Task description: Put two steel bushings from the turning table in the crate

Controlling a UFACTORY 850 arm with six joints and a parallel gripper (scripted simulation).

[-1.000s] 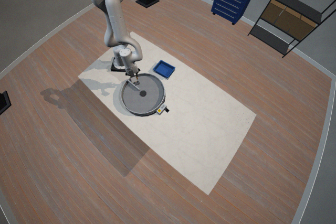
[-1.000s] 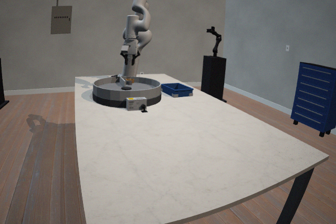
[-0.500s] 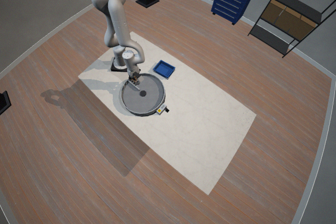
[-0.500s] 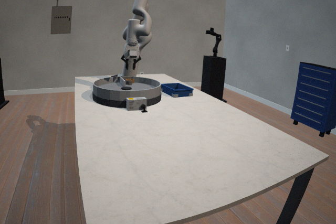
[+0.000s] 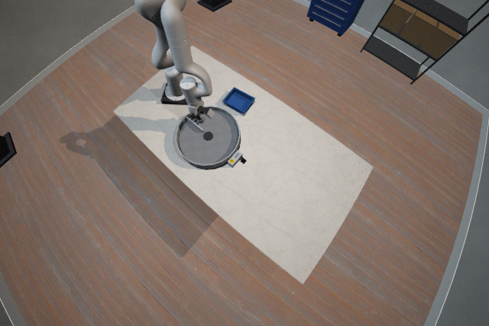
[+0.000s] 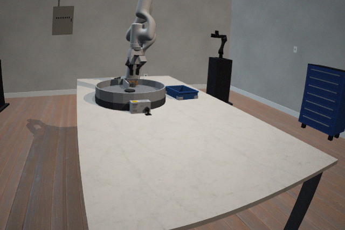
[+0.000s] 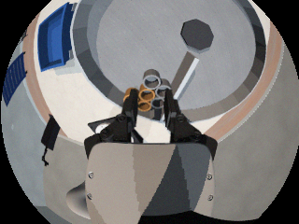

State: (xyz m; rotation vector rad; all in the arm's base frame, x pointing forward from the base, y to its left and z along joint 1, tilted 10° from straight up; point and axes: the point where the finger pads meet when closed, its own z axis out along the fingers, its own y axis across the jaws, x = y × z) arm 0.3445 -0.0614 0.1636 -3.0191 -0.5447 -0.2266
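Counter (image 5: 276, 164) (image 6: 181, 144) (image 7: 51, 84) spreads below the tool (image 5: 195, 117) (image 6: 135, 74) (image 7: 150, 97); the turning table (image 5: 217, 133) (image 6: 130, 97) (image 7: 140, 37) lies under it, the crate (image 5: 238, 100) (image 6: 182, 95) (image 7: 53, 42) off its side. Its partly spread fingers seem to hold nothing. Steel bushings (image 6: 132, 84) (image 7: 151, 73) sit beneath, beside orange ones (image 6: 135, 81) (image 7: 149, 87): picking is in hand, next needing careful alignment.

Dim light, long leftward shadows.

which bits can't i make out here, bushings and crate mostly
- Grey steel bushings: lowest ones partly behind the tool's black finger, wrist view.
- Orange bushings: the leftmost is partly covered by the other finger, wrist view.
- Blue rectangular crate: near wall hides its floor, exterior view.
- Bushing count, top view: too small, tool overhead.
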